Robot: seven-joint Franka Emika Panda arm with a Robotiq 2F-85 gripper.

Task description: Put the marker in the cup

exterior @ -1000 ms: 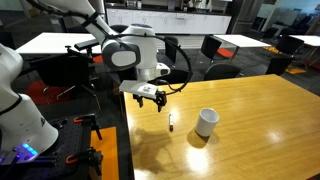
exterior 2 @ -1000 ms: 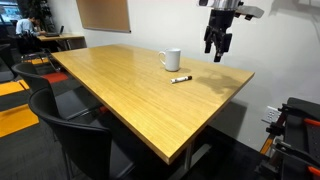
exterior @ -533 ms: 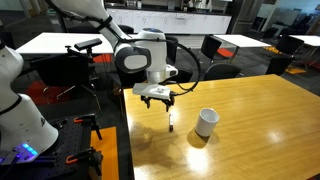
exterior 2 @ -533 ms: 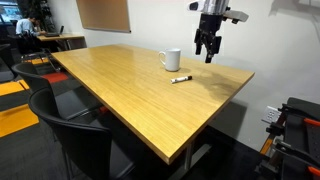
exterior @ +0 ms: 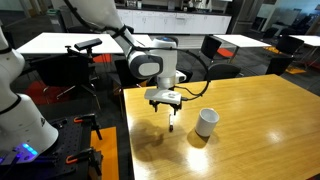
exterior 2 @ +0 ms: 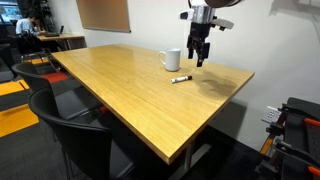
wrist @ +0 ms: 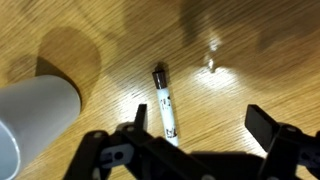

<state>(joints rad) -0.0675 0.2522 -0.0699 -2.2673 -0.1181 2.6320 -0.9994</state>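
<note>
Pale wood tabletop (exterior 2: 120, 95) takes up most of an office room, with black chairs (exterior 2: 70, 125) at its near edge and white tables (exterior: 45, 42) further back. The marker (exterior 2: 181, 78) lies flat on the wood close to the cup (exterior 2: 171, 60) but clear of it. The cup stands upright and, as far as can be seen, empty.

The tool (exterior 2: 199, 58) hangs above the tabletop, pointing down, with nothing in it. In the wrist view its jaws stand wide apart, one at each side of the picture.

In that view the marker (wrist: 164, 105) sits below the tool (wrist: 197, 116), not centred in the gap. It lies close under the finger (wrist: 137, 116) on the cup's side, and the cup (wrist: 35, 115) is beyond that finger. The marker's long axis runs away from the camera, roughly square to the line between the two fingers, with its dark end furthest off and its pale barrel nearer. So the jaws already stand across the barrel.

By my reckoning the descent calls for a small sideways shift toward the cup first, or that finger may land on the marker rather than beside it. A round barrel on smooth wood could roll if nudged.
</note>
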